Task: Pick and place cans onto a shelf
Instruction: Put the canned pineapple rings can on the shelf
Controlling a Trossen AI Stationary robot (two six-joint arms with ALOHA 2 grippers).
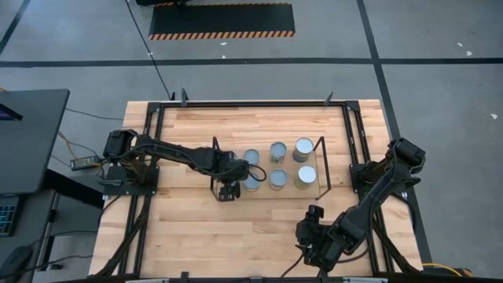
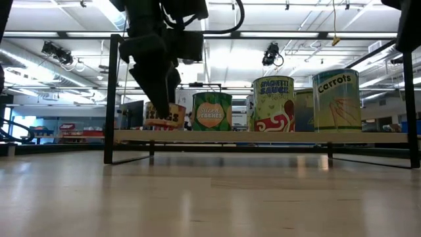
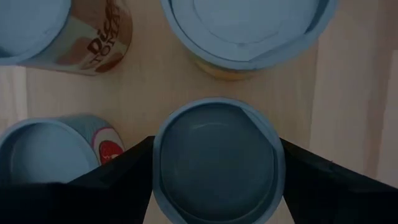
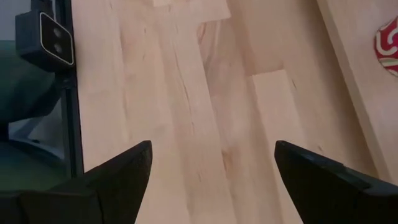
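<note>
Big picture first: the wooden table [image 1: 196, 228] fills the middle of the high view, and the shelf [image 1: 338, 169] sits right of centre on it, wire frames at both short ends. Lined up on the shelf, centre of frame, are the cans [image 1: 303, 149], two rows of silvery tops; I count six there, and none stands loose elsewhere on the table in this view.

Down to the arms. The left arm reaches in from the left edge, and the left gripper [image 1: 250, 174] is over the leftmost cans on the shelf. In its wrist view the dark fingers [image 3: 118, 180] sit on either side of one can [image 3: 214, 158], centre bottom of that picture, still part open, so it isn't yet clamped on the tin. In the low view that can [image 2: 164, 116] sits on the shelf board at left of centre.

So by my read this is the grasping step, not yet done: next calls for the jaws to close, then a straight lift clear of the neighbouring tins.

The right gripper [image 4: 211, 171] waits at the lower right of the high view, fingers spread wide, holding nothing
</note>
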